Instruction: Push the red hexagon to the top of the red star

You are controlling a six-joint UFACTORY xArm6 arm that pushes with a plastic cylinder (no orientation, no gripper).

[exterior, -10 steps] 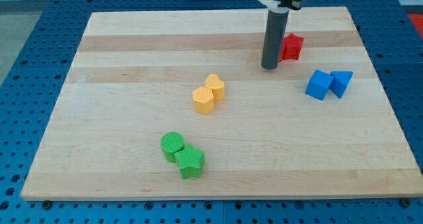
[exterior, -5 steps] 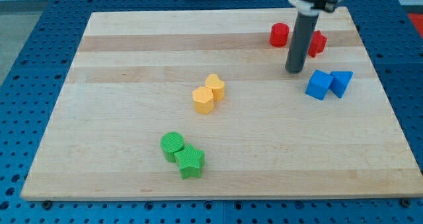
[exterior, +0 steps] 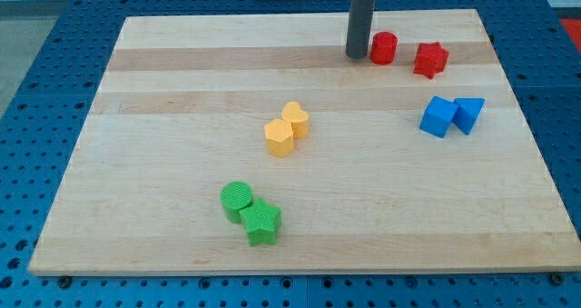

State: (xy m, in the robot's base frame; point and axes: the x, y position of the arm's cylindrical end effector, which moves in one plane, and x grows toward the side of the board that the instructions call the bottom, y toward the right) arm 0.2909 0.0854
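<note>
The red hexagon (exterior: 384, 48) sits near the view's top on the wooden board (exterior: 182, 90). The red star (exterior: 430, 59) lies just to its right and slightly lower, with a small gap between them. My tip (exterior: 357, 55) is down on the board right beside the hexagon's left side, close to touching it. The dark rod rises straight up out of the view's top.
A blue cube (exterior: 438, 116) and a blue triangular block (exterior: 468, 114) sit together below the red star. A yellow hexagon (exterior: 280, 137) and yellow heart (exterior: 295, 118) are at the middle. A green cylinder (exterior: 237, 201) and green star (exterior: 261, 222) lie at the lower left.
My tip moved from beside the blue cube, below the red blocks, up and left to the red hexagon's left side. The red hexagon and red star have stayed in place over the last half second.
</note>
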